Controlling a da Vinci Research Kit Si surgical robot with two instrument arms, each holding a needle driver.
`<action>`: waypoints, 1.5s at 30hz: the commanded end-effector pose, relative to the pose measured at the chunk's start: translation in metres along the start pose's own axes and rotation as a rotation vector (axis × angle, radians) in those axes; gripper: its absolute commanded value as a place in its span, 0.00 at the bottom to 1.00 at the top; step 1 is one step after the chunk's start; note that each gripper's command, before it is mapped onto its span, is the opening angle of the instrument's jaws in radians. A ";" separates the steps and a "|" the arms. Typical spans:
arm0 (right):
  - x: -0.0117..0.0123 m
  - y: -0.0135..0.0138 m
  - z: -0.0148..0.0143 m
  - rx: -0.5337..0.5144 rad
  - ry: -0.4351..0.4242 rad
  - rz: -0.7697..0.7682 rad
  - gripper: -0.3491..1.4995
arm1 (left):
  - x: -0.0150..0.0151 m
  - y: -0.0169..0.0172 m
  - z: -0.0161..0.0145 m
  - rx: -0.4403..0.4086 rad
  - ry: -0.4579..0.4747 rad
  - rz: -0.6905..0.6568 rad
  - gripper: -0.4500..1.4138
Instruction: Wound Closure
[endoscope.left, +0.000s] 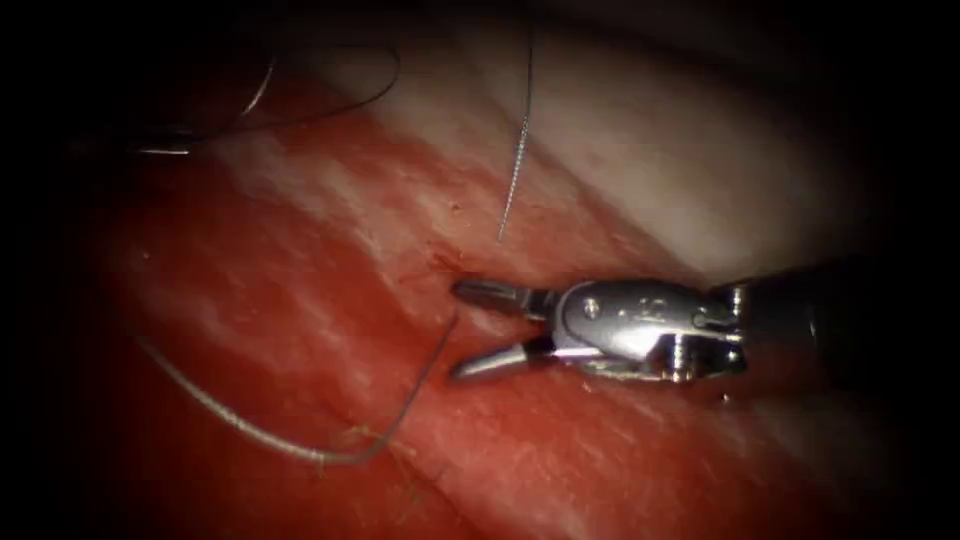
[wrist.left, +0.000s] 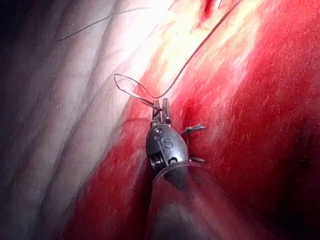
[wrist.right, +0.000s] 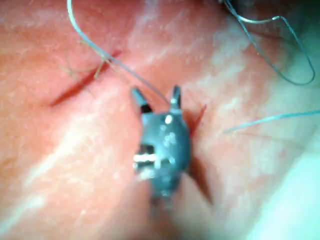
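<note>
the tissue (endoscope.left: 300, 300) lay wet with red fluid (endoscope.left: 560, 470), paler toward the upper right of the endoscope view. the cut (endoscope.left: 440, 262) showed as a short dark slit just left of the right tool (endoscope.left: 462, 330), which came in from the right with its jaws spread wide and holding nothing, the tips close over the tissue. thread (endoscope.left: 260, 430) curved from beside the lower jaw down and round to the left of the cut, and more thread (endoscope.left: 518, 150) ran up from near the cut toward the top. in the left wrist view, the left tool (wrist.left: 161, 104) had its jaws pressed together, pinching the needle, with the thread (wrist.left: 131, 90) looping back from its far end.
</note>
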 end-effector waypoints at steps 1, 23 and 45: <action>-0.0013 0.0002 0.0013 0.000 0.000 -0.019 0.78 | -0.0006 0.0001 0.0008 -0.004 -0.001 0.001 0.00; -0.0008 -0.0046 -0.0002 0.112 -0.016 -0.073 0.00 | -0.0006 0.0002 0.0012 -0.010 -0.003 0.002 0.00; 0.0039 -0.0175 -0.0005 0.227 -0.021 -0.135 0.00 | -0.0005 0.0003 0.0008 -0.014 -0.003 0.001 0.00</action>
